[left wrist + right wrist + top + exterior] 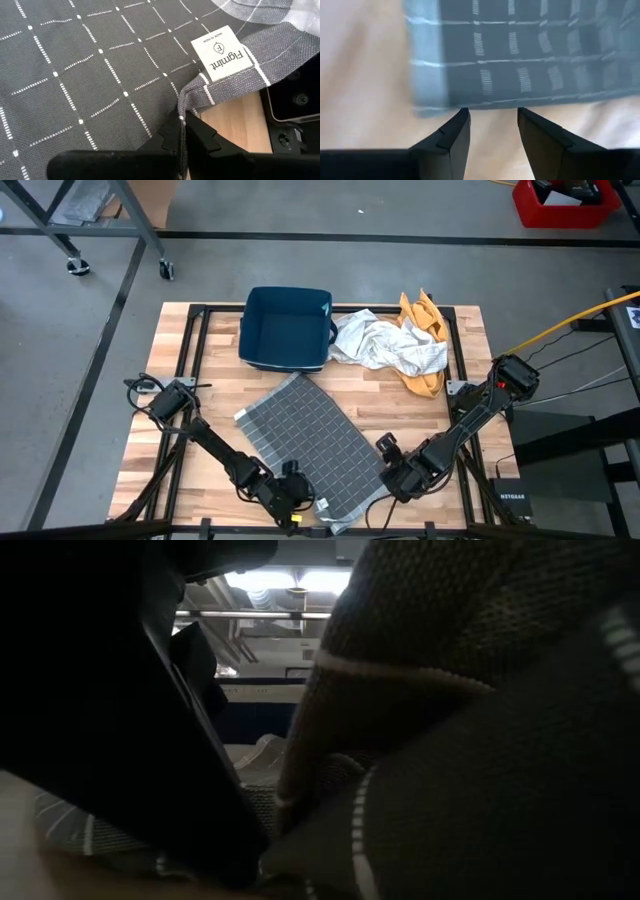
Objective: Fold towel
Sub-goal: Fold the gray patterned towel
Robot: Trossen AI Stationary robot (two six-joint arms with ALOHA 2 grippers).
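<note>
Between left gripper point(184, 131) fingers: hem of grey white-checked cloth towel point(305, 442), clenched. Just ahead of released right gripper point(492, 127): towel edge, ungrasped. Advise: pinch edge fully before lifting.

Both our arms are stretched low toward the front edge. Our left gripper point(184, 131) has its jaws pinched tight together, while our right gripper point(493, 125) has its jaws spread apart.

Towel point(310, 440): grey cloth with a white dashed grid, lay spread flat and askew across the near middle of the wooden table. One near corner was slightly rumpled and bore a white brand label point(221, 52).
</note>
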